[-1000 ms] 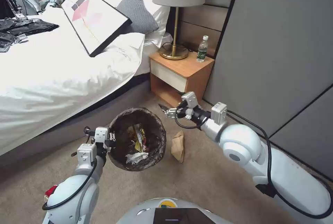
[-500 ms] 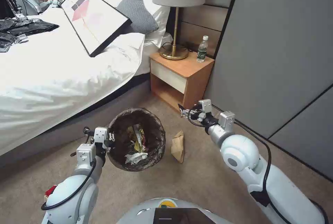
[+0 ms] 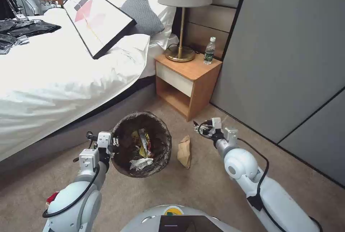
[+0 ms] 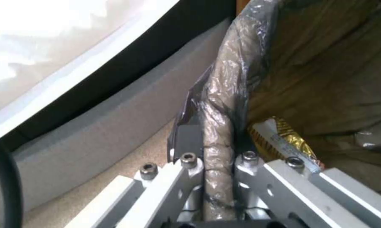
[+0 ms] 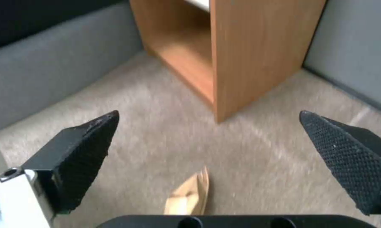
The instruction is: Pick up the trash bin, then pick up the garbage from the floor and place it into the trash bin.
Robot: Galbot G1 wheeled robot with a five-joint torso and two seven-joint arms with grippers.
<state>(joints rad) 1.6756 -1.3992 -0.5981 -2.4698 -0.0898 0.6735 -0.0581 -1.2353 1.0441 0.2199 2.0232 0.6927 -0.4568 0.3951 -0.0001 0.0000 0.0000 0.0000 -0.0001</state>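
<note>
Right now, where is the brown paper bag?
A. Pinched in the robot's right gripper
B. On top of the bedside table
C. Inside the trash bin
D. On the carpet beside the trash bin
D. The brown paper bag lies on the carpet just beside the trash bin, while the right gripper is open and empty above the floor near it.

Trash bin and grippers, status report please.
Left gripper shut on dark bag-lined trash bin rim. Right gripper open above brown paper bag on carpet. Nothing blocking.

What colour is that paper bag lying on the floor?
Brown; the paper bag shows best in the head view.
</note>
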